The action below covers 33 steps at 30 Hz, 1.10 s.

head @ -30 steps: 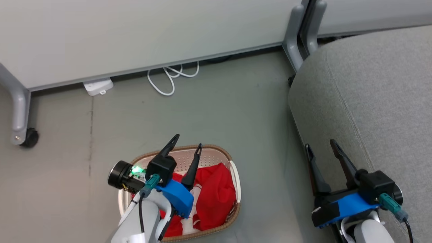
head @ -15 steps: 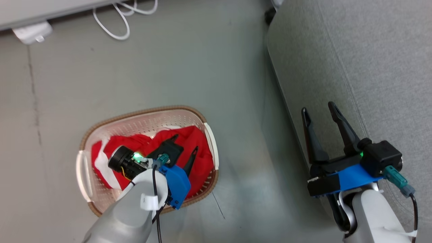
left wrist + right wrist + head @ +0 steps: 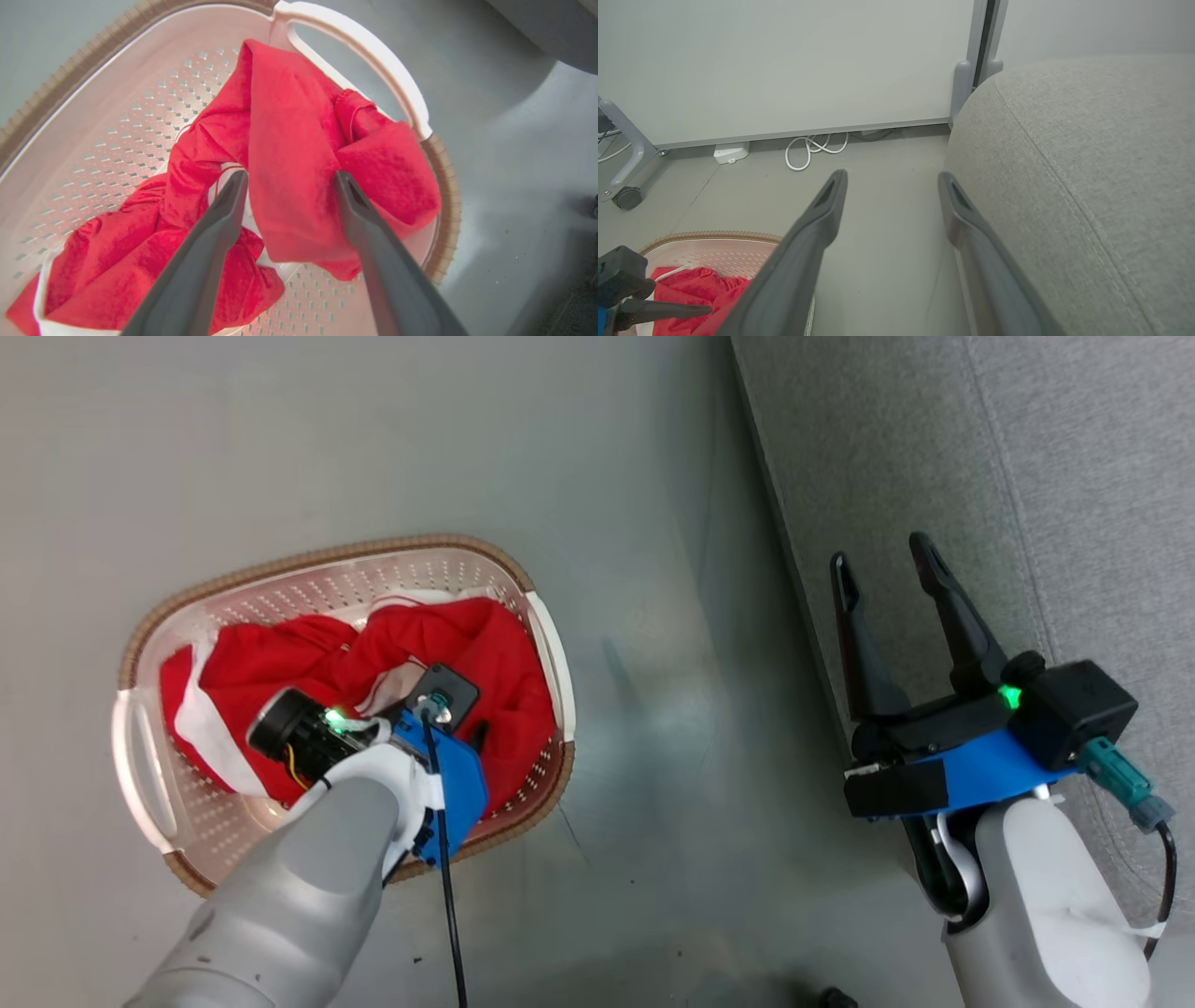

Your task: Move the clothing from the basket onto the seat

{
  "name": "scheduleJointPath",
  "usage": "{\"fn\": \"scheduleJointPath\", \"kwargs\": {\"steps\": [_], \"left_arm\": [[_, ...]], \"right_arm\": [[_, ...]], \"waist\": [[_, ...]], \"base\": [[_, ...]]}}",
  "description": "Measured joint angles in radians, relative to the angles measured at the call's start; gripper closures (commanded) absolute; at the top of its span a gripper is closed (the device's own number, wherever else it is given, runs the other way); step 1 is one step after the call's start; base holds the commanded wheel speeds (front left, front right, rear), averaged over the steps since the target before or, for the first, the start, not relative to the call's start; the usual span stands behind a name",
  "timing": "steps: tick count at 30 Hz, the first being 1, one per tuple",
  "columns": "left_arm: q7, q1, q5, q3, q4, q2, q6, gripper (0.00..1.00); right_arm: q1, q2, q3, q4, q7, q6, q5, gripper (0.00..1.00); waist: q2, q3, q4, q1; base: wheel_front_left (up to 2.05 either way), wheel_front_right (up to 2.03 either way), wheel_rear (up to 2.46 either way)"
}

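Observation:
The cream basket [image 3: 327, 553] sits on the floor at the left, holding the red clothing [image 3: 485, 653]; a white-striped part [image 3: 201, 728] lies toward its left end. My left gripper [image 3: 290, 176] points down into the basket, open, its fingers straddling a fold of red cloth [image 3: 289, 116] without closing on it. In the head view its blue wrist [image 3: 439, 784] hides the fingers. My right gripper [image 3: 880, 551] is open and holds nothing, beside the edge of the light grey seat [image 3: 1027, 476]. The right wrist view shows the seat [image 3: 1087, 140] on the right and the basket [image 3: 714, 235] low left.
Grey floor [image 3: 653, 709] separates basket and seat. In the right wrist view a pale wall panel stands behind, with a white cable [image 3: 812, 149], a white box [image 3: 731, 153], a castered leg [image 3: 626, 198] and a grey post [image 3: 966, 88] next to the seat.
The head camera has tilted down, shifting the whole picture. My left gripper has turned downward and dropped into the basket onto the red clothing. The right gripper stays open.

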Motion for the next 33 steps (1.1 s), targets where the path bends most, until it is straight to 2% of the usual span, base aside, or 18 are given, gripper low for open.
{"fn": "scheduleJointPath", "kwargs": {"steps": [11,22,24,25,33], "left_arm": [[0.062,-0.060,-0.128,-0.053,0.017,0.019,0.000,0.00],[0.077,-0.118,-0.164,-0.133,0.041,0.028,0.000,0.00],[0.087,-0.127,-0.165,-0.152,0.052,0.028,0.000,0.88],[0.091,-0.131,-0.163,-0.157,0.055,0.028,0.000,1.00],[0.081,-0.142,-0.182,-0.183,0.073,0.019,0.000,1.00]], "right_arm": [[-0.038,0.000,0.002,-0.018,0.000,0.000,0.017,0.00],[-0.063,0.000,0.002,-0.039,0.000,0.000,0.041,0.00],[-0.070,0.000,0.002,-0.041,0.000,0.000,0.041,0.00],[-0.072,0.000,0.002,-0.042,0.000,0.000,0.041,0.00],[-0.073,0.000,-0.003,-0.044,0.000,0.000,0.039,0.00]], "waist": [[0.0000,0.113,-0.018,-0.0001],[0.0000,0.202,-0.036,-0.0001],[0.0000,0.212,-0.039,-0.0001],[0.0000,0.215,-0.039,-0.0001],[0.0000,0.217,-0.032,-0.0001]], "base": [[0.00,0.00,0.00],[0.00,0.00,0.00],[0.00,0.00,0.00],[0.00,0.00,0.00],[0.00,0.00,0.00]]}}
